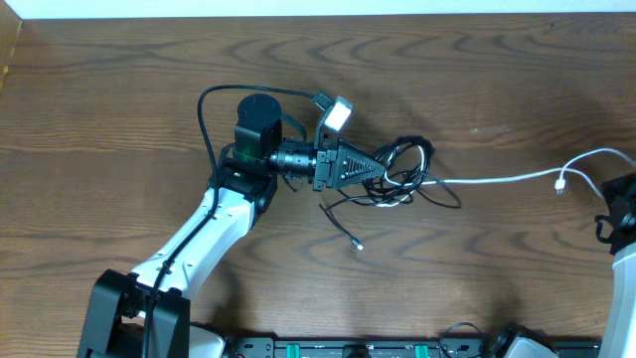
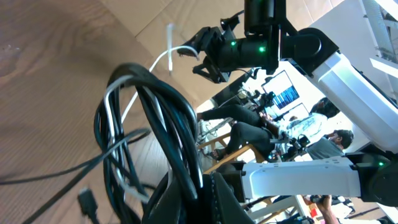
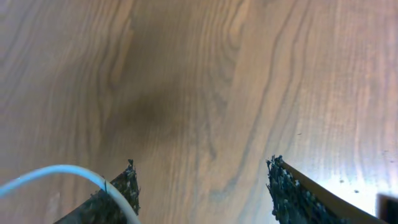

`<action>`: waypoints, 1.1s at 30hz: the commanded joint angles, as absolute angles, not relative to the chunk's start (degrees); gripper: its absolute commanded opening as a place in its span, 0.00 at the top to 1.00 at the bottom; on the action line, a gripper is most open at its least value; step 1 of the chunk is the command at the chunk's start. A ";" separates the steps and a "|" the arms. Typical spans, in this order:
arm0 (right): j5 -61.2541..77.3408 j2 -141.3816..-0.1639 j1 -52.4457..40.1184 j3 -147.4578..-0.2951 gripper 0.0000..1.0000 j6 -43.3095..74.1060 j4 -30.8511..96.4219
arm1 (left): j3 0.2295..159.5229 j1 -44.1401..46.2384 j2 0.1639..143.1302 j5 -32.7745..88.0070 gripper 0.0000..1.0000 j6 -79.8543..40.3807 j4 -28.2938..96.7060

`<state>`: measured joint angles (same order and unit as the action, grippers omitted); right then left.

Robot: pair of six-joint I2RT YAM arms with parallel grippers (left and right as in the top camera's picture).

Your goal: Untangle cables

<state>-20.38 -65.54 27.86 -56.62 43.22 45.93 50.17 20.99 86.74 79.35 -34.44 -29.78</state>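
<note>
The cables (image 1: 402, 171) hang in a small bundle above mid-table: black loops with a white cord (image 1: 497, 180) that runs right to a small plug (image 1: 561, 185). My left gripper (image 1: 376, 171) is shut on the black loops at the bundle's left side. In the left wrist view the black loops (image 2: 168, 124) rise from between the jaws (image 2: 208, 193), with the white cord (image 2: 163, 61) behind them. My right gripper (image 1: 608, 214) is at the table's right edge, open and empty (image 3: 202, 180). The white cord (image 3: 62, 174) passes by its left finger.
A loose black cable end with a small plug (image 1: 356, 242) hangs just in front of the bundle. The left arm's own thick black wire (image 1: 204, 119) arcs over its wrist. The wooden table (image 1: 119, 99) stretches all round.
</note>
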 commanded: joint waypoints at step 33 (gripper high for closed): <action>66.50 -65.49 27.79 -57.91 0.59 -8.67 63.57 | 50.46 20.64 85.71 80.31 0.92 -32.58 -30.15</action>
